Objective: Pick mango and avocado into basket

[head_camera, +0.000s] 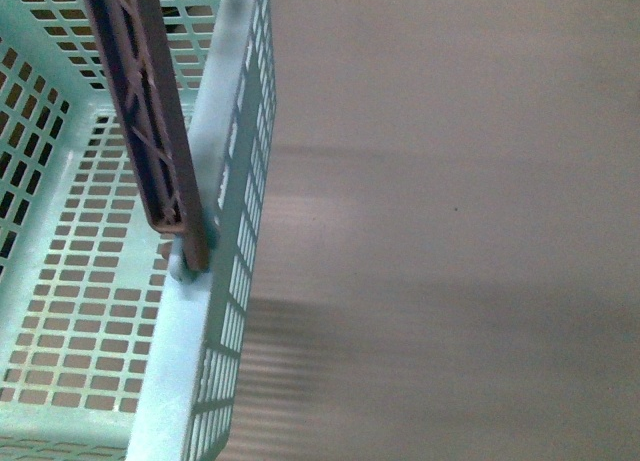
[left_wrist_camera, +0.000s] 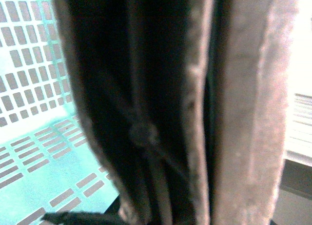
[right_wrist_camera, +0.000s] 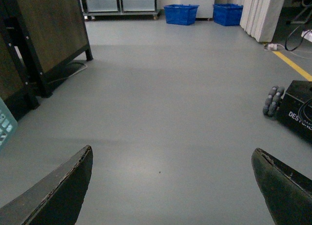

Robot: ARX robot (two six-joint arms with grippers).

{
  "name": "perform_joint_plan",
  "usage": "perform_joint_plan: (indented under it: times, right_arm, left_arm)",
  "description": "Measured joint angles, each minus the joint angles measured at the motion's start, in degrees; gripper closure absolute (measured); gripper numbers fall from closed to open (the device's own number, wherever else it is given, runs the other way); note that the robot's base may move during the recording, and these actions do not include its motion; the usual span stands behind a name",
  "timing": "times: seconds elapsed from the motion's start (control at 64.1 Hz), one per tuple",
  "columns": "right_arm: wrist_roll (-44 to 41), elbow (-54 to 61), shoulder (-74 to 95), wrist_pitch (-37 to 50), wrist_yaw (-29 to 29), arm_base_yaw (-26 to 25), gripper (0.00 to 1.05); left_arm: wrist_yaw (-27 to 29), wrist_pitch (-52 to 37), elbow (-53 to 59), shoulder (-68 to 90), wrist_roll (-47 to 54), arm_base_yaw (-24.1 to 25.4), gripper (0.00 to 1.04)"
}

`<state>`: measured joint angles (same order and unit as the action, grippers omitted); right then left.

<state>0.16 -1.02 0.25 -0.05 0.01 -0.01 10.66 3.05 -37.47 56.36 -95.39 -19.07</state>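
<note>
Picking seemed unstarted — basket (head_camera: 215, 131) bare, right gripper (right_wrist_camera: 171, 154) spread (left gripper's fingers impossible to tell) — locating the mango probably had to come first.

"DES…" on black wheeled box (right_wrist_camera: 298, 104)

Teal slotted basket (head_camera: 182, 356), brown-grey lattice handle (head_camera: 140, 101)

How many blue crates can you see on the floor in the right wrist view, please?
2. One crate sits near the glass-door cabinets; the other crate sits near the white panels. Others may lie out of view.
</note>
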Motion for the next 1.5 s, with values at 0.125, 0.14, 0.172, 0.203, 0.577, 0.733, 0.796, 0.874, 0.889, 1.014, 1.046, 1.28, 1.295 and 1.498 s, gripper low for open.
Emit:
perform_joint_plan:
  times: [0.125, 0.14, 0.172, 0.203, 0.577, 0.733, 0.796, 0.874, 0.889, 1.014, 1.046, 1.28, 1.295, 1.498]
  right_arm:
    - [0.0, 0.0, 0.0, 0.0, 0.0, 0.0, 0.09]
    - [0.0, 0.0, 0.0, 0.0, 0.0, 0.0, 0.09]
    - [0.0, 0.0, 0.0, 0.0, 0.0, 0.0, 0.09]
    - [0.0, 0.0, 0.0, 0.0, 0.0, 0.0, 0.09]
    - [0.0, 0.0, 0.0, 0.0, 0.0, 0.0, 0.09]
    - [-0.02, 0.0, -0.02, -0.02, -0.02, 0.0, 0.09]
    - [-0.02, 0.0, -0.02, -0.02, 0.0, 0.0, 0.09]
    - [0.0, 0.0, -0.02, -0.02, 0.0, 0.0, 0.09]
    - [0.0, 0.02, -0.02, -0.02, 0.0, 0.0, 0.09]
    - [0.0, 0.0, -0.02, -0.02, 0.0, 0.0, 0.09]
    - [0.0, 0.02, -0.02, -0.02, 0.0, 0.0, 0.09]
    - [0.02, 0.0, -0.02, -0.02, 0.0, 0.0, 0.09]
    - [0.0, 0.0, -0.02, -0.02, 0.02, 0.0, 0.09]
    - [0.0, 0.0, -0.02, -0.02, 0.0, 0.0, 0.09]
  left_arm:
    - [0.76, 0.2, 0.0, -0.13, 0.02, 0.0, 0.9]
    - [0.74, 0.2, 0.0, -0.13, 0.02, 0.0, 0.9]
    - [0.72, 0.2, 0.0, -0.13, 0.02, 0.0, 0.9]
    - [0.68, 0.2, 0.0, -0.13, 0.0, 0.0, 0.9]
    - [0.48, 0.28, 0.0, -0.13, -0.09, 0.0, 0.9]
    - [0.48, 0.35, 0.0, -0.09, -0.09, 0.0, 0.9]
    - [0.5, 0.37, 0.0, -0.09, -0.09, 0.0, 0.9]
    - [0.5, 0.35, 0.0, -0.09, -0.09, 0.0, 0.9]
    - [0.5, 0.35, 0.0, -0.09, -0.09, 0.0, 0.9]
    - [0.5, 0.35, 0.0, -0.09, -0.09, 0.0, 0.9]
    - [0.5, 0.35, 0.0, -0.09, -0.07, 0.0, 0.9]
    - [0.48, 0.35, 0.0, -0.09, -0.07, 0.0, 0.9]
    - [0.5, 0.35, 0.0, -0.09, -0.07, 0.0, 0.9]
    - [0.48, 0.35, 0.0, -0.09, -0.07, 0.0, 0.9]
